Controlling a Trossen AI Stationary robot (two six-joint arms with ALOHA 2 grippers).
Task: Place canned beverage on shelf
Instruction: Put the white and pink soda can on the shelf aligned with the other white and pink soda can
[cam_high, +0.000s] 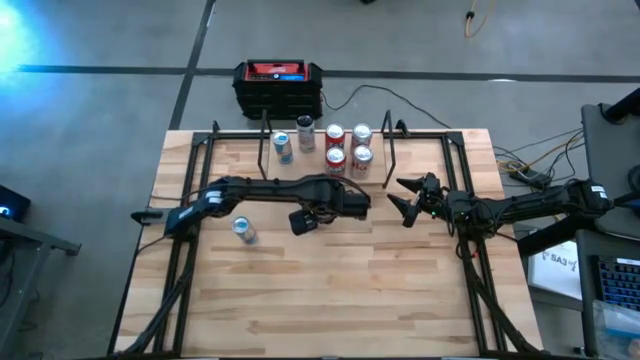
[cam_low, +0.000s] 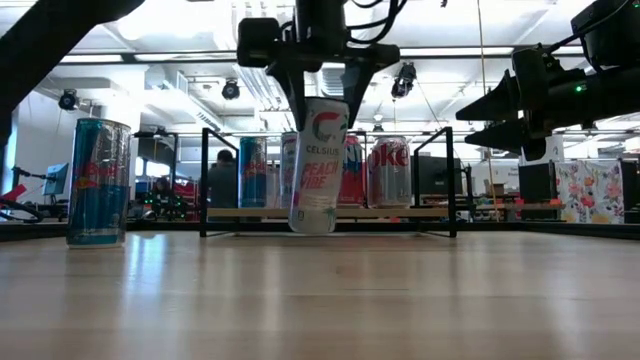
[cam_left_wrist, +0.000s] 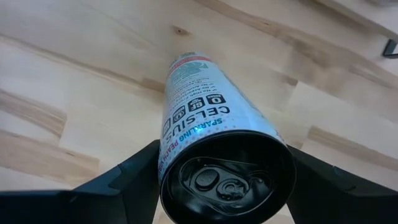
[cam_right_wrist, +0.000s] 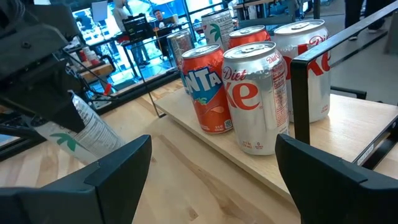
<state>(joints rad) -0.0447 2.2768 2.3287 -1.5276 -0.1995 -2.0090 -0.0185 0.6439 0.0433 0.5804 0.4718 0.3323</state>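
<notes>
Gripping one Celsius can (cam_low: 318, 165) in left fingers (cam_left_wrist: 134, 171), six cans on shelf (cam_high: 372, 181), one blue can (cam_high: 242, 229) apart, right fingers (cam_right_wrist: 121, 163) released.

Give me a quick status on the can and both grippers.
Left gripper shut on Celsius can, lifted, tilted, short of shelf. Right gripper open, empty, beside shelf. Shelf cans span most of shelf's width.

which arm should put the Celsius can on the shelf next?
Left. Its claw already grips the Celsius can, lifted just in front of the shelf. The right claw is open and empty beside the shelf.
</notes>
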